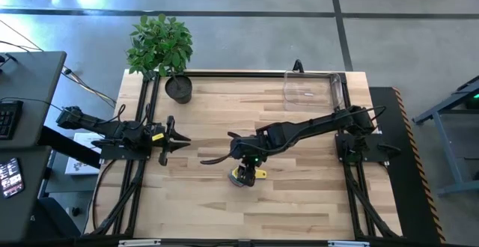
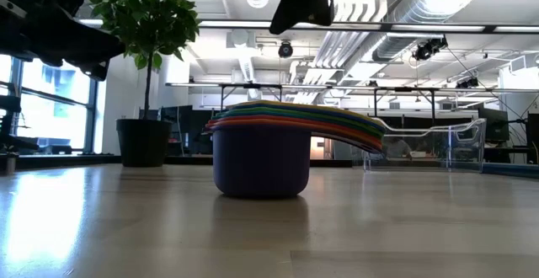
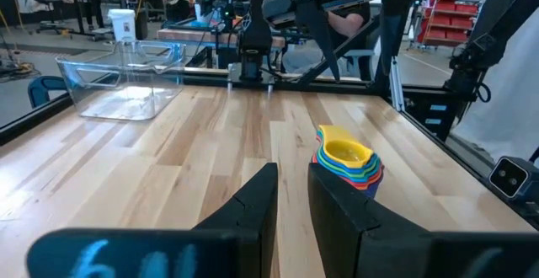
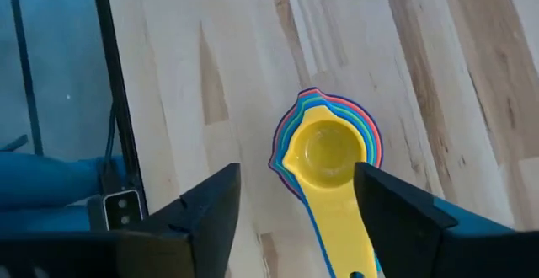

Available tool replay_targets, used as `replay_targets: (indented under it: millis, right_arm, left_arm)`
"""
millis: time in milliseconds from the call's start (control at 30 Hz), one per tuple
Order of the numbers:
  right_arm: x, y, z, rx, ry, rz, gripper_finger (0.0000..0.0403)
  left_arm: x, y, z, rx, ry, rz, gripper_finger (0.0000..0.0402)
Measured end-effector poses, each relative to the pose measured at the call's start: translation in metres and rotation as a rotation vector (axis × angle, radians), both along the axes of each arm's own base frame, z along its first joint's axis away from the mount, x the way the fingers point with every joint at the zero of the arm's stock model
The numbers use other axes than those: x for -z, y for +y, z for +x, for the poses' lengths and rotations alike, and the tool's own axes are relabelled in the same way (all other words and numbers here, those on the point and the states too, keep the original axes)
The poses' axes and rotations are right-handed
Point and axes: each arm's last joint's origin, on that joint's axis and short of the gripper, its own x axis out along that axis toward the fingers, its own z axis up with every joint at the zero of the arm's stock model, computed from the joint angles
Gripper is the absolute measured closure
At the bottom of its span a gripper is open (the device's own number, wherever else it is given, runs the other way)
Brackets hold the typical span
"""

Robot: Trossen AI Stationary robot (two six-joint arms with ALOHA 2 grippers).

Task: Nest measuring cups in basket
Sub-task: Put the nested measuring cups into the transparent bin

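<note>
The measuring cups [image 1: 245,175] already sit nested in one stack on the bare table [image 1: 299,209], around the middle of its width and nearer the front edge than the back. The yellow cup [image 4: 324,153] is on top, with coloured rims fanned beneath it and the handles lying together to one side. The basket [image 1: 313,87] stands empty in the far right corner, well apart from the stack, so the step in hand is, as I judge it, to grip the whole stack and carry it there.

The right gripper [image 4: 295,204] hangs directly above the stack with its fingers about half open, one on each side of the bowls and clear of them. The low view suggests it is still well above the rims, though only its underside shows there.

To do this well, the right gripper should come straight down until its fingers pass below the top rims, then close across the bowls rather than on the overhanging handles. A pinch on the yellow cup alone would probably lift it out and leave the rest behind. Keeping the stack level during the carry should stop the cups sliding apart, and the handles will need to line up with the basket's long side.

The left gripper [image 3: 291,195] waits raised near the left edge, its fingers only narrowly apart and holding nothing.
</note>
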Motion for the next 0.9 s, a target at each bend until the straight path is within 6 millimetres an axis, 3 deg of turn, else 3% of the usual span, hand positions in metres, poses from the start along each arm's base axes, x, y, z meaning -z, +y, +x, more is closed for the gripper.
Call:
replay_targets:
  millis: [200,533,900]
  right_arm:
    - [0.000,-0.001,0.000,-0.020,-0.008,-0.031,0.0174]
    - [0.006,0.003,-0.014,-0.256,0.081,-0.150,0.0169]
    - [0.009,0.004,-0.022,-0.317,0.141,-0.270,0.0113]
  left_arm:
    - [0.000,0.000,0.000,0.000,0.000,0.000,0.0342]
    - [0.000,0.000,0.000,0.000,0.000,0.000,0.0342]
    - [0.000,0.000,0.000,0.000,0.000,0.000,0.0342]
